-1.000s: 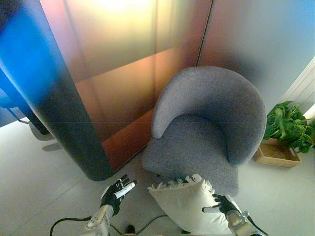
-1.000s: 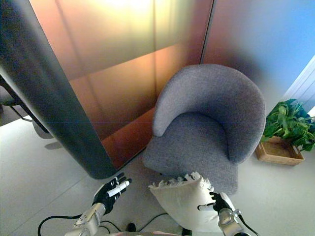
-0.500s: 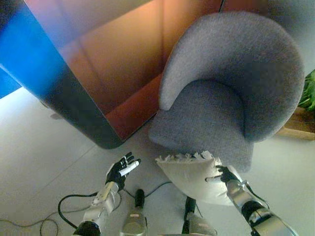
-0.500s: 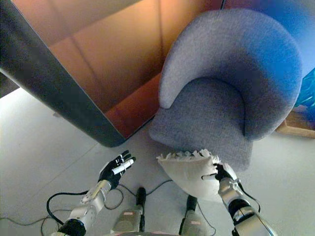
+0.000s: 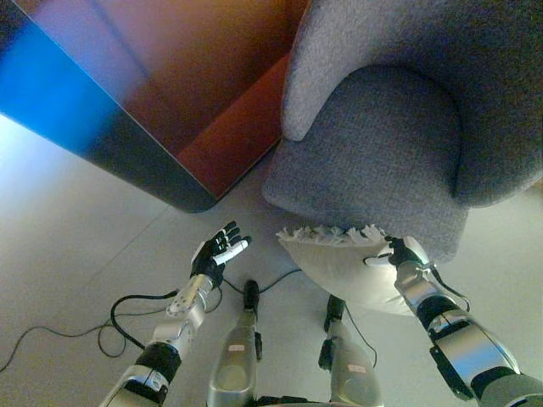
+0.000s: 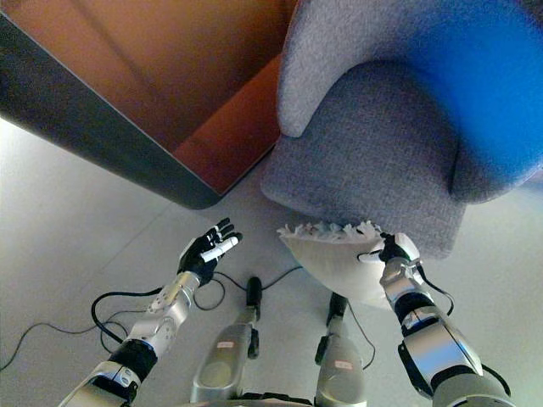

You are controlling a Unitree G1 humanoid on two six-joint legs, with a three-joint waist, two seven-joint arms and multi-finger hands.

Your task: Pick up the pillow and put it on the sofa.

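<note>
The right hand [image 5: 397, 253] grips the white pillow [image 5: 339, 263] at its right edge, fingers pinching the fabric — the pillow hangs just before the sofa's [image 5: 373, 161] front edge, not yet on the seat. The left hand [image 5: 217, 254] hovers over the floor, fingers released — apparently spare.

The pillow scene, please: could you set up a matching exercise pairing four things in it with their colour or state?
Column one:
1. pillow
2. sofa
3. left hand
4. right hand

Column two:
A. grey, upholstered, with a curved back
B. open, fingers spread, holding nothing
C. white, fringed along its top edge, held up just before the seat's front edge
D. holding the pillow's right side

Pairs: 1-C, 2-A, 3-B, 4-D
</note>
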